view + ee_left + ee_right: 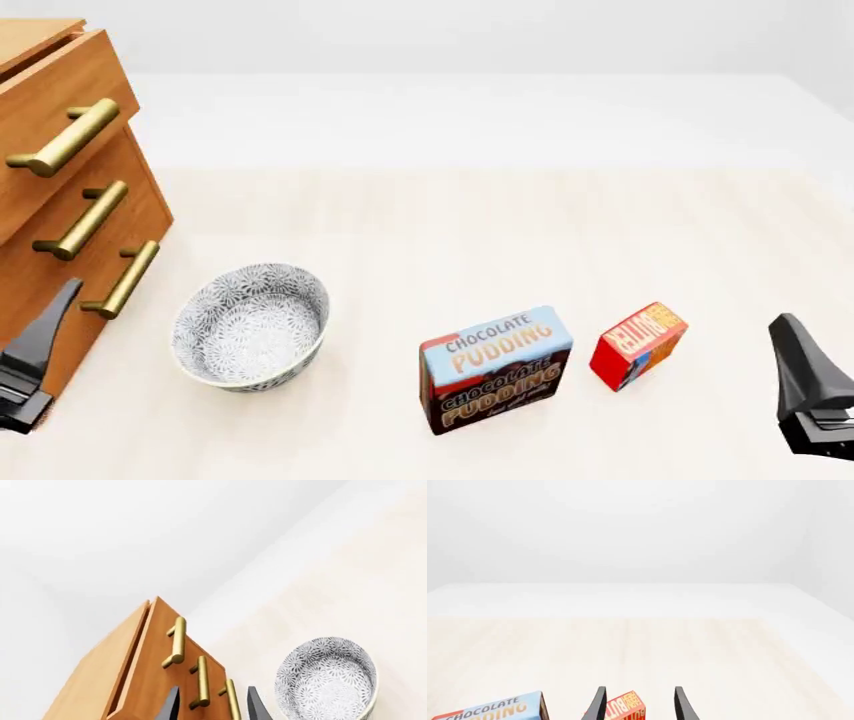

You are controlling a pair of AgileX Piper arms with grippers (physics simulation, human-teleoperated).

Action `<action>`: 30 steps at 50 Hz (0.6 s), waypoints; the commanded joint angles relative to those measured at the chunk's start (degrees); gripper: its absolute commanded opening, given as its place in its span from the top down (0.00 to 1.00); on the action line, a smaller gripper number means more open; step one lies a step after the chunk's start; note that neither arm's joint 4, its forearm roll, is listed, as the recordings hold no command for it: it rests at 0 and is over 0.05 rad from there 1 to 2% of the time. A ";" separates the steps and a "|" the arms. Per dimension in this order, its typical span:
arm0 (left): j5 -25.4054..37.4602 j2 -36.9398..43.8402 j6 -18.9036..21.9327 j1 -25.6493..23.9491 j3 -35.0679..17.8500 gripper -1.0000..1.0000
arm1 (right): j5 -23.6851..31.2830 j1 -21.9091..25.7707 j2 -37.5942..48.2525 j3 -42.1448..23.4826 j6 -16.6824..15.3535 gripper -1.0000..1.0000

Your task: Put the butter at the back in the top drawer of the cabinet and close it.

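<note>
The butter (638, 345), a small red-orange box with white lettering, lies on the table right of centre. It also shows low in the right wrist view, where the butter (626, 707) sits just ahead of my open right gripper (640, 707) and in line with the gap between its fingers. In the front view the right gripper (805, 375) stands to the butter's right, apart from it. The cabinet (40, 290) fills the far left. Its top drawer (60, 95) has a brass handle, and the front looks slightly ajar. My left gripper (40, 345) is open and empty, low beside the cabinet (143, 680) front.
A patterned grey-white bowl (251, 325) stands just right of the cabinet, close to the left gripper. A chocolate pudding box (494, 368) stands upright immediately left of the butter. Light wooden tabletop stretches behind these objects towards the far edge.
</note>
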 commanded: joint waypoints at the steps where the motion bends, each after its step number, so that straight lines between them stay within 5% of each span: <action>1: 0.55 1.31 5.30 0.59 -1.22 0.00 | 0.01 0.00 -0.02 0.00 0.00 0.00; 30: -3.61 7.43 14.95 1.27 -3.09 0.00 | 0.01 -0.01 -0.01 0.00 -0.01 0.00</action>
